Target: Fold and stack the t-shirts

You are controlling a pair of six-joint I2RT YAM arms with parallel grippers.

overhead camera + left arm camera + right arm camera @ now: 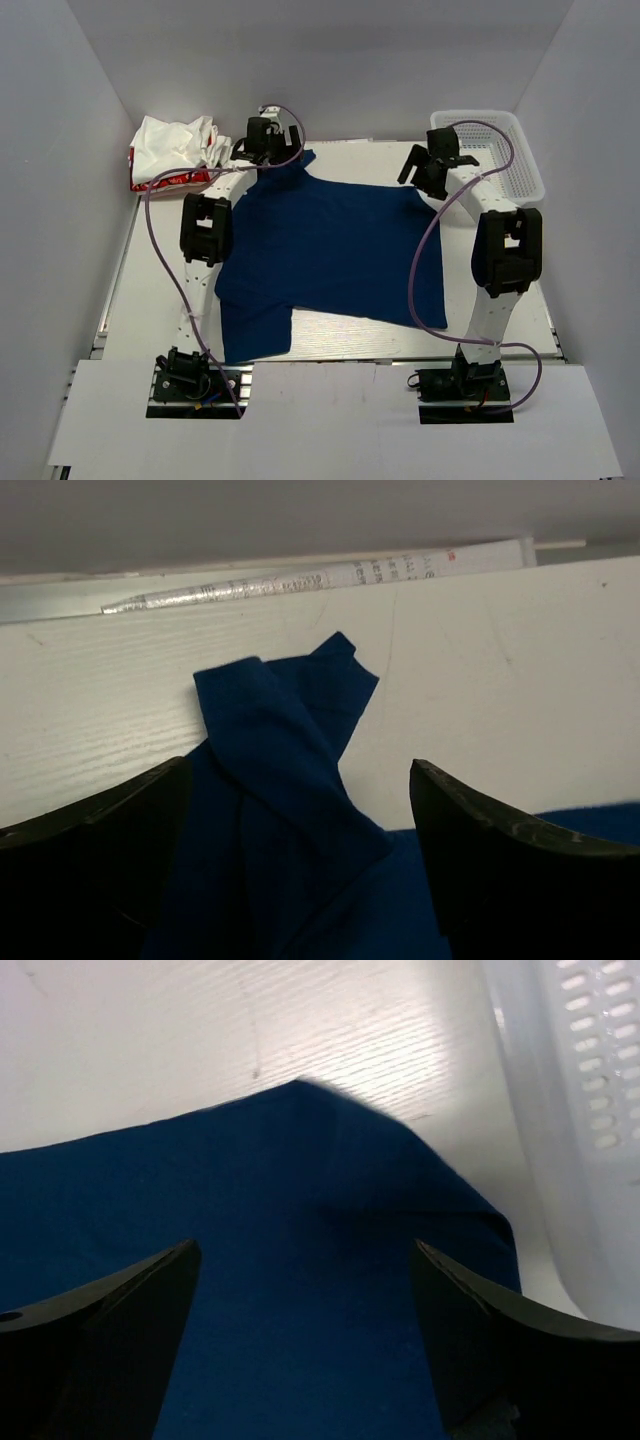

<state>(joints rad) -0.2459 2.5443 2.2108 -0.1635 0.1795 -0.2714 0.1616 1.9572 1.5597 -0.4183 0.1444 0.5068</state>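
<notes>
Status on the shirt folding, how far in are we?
Early. Done: the navy shirt lies spread out, with no fold in it. In hand: the left gripper and right gripper are both open over its two far corners, the left corner bunched; neither grips cloth. Left: every fold of the navy shirt, then the white and red shirts, crumpled in a heap at far left. No stack yet.

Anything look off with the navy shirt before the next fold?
Yes. The navy shirt has its far-left corner twisted and folded over itself below the open left gripper, while the far-right corner under the right gripper is creased. The white-and-red shirts sit crumpled in a heap at far left.
</notes>
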